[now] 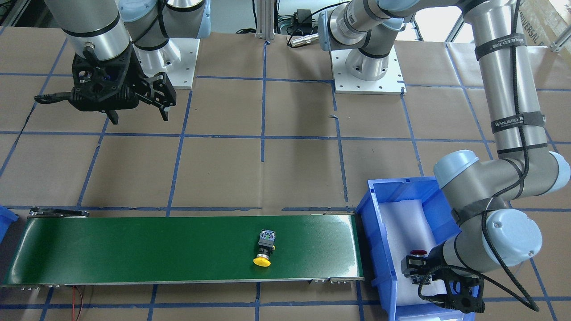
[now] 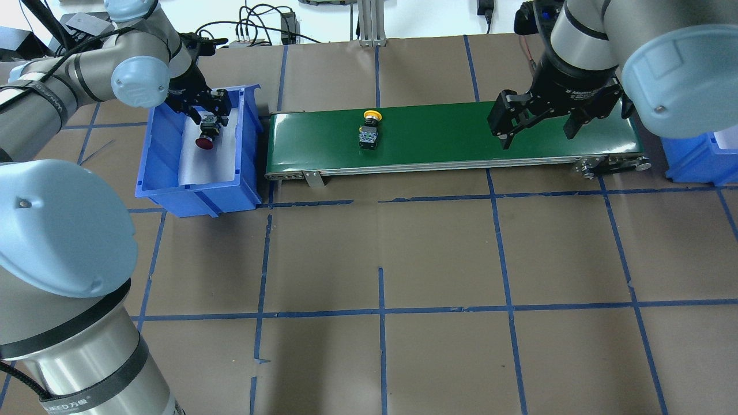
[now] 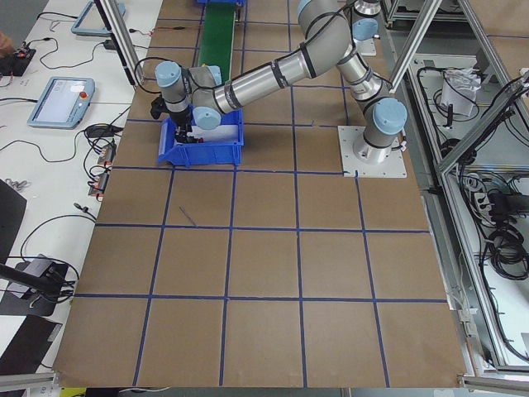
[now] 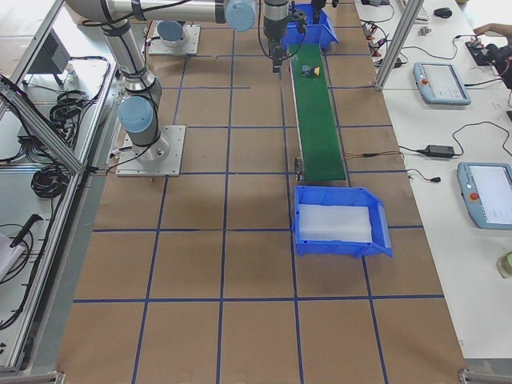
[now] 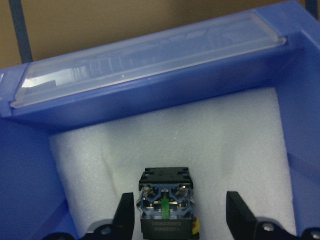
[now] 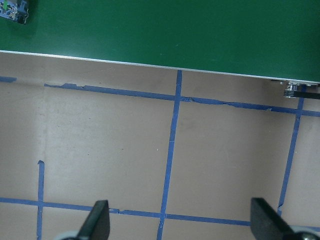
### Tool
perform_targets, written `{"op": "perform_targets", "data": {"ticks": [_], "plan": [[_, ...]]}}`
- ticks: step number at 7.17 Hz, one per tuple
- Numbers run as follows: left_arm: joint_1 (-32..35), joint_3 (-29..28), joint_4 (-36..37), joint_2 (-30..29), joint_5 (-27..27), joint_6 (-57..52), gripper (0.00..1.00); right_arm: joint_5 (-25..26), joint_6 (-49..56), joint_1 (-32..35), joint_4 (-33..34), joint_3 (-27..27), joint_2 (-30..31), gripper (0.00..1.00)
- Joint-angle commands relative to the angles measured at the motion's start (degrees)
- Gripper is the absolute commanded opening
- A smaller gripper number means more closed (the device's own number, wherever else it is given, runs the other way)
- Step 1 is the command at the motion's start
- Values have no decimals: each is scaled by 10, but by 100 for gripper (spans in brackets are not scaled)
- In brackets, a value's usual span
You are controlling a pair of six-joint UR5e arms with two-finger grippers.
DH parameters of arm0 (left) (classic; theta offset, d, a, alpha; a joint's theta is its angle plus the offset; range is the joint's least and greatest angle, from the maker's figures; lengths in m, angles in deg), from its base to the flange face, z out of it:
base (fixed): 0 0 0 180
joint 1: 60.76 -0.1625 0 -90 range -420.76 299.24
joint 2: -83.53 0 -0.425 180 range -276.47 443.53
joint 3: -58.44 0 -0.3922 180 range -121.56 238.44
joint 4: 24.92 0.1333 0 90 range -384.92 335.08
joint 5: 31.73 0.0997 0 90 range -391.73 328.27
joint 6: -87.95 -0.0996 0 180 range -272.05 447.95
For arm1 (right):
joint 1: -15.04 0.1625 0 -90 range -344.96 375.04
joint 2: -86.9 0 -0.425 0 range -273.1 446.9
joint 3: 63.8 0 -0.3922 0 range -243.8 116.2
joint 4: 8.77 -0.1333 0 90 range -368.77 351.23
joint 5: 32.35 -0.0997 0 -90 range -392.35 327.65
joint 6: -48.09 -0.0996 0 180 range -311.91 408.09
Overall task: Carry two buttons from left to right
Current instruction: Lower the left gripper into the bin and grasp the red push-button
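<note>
The yellow-capped button (image 2: 369, 129) (image 1: 265, 247) lies on its side on the green conveyor belt (image 2: 450, 138) (image 1: 134, 249), left of its middle in the overhead view. The red button (image 2: 206, 137) (image 1: 418, 252) (image 5: 165, 205) rests on white foam inside the blue bin (image 2: 196, 190) at the belt's left end. My left gripper (image 2: 211, 118) (image 5: 180, 215) is down in that bin, open, one finger on each side of the red button with a gap on the right. My right gripper (image 2: 536, 131) (image 1: 139, 117) (image 6: 181, 220) hangs open and empty near the belt's right end.
A second blue bin (image 2: 692, 155) (image 4: 340, 220) with white foam lining stands past the belt's right end. Brown paper with blue tape lines covers the table. The bin walls (image 5: 150, 100) close in around my left gripper.
</note>
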Motion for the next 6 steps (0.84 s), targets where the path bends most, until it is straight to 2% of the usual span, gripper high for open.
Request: {"op": "perform_targets", "data": {"ticks": [1,2,3,4,6], "plan": [[-1,1,0,-1,0,0,69,0,-3,4,1,1,-2,100],[1,1,0,-1,-1,1,58,0,-3,4,0,1,-2,100],[1,13,1,0,0,8,42,0,-3,4,0,0,-2,100],[1,15,1,6,4,9,36,0,-2,4,0,0,-2,100],[2,10,-12,24,11,10,35,1,-2,4,3,-6,-2,100]]}}
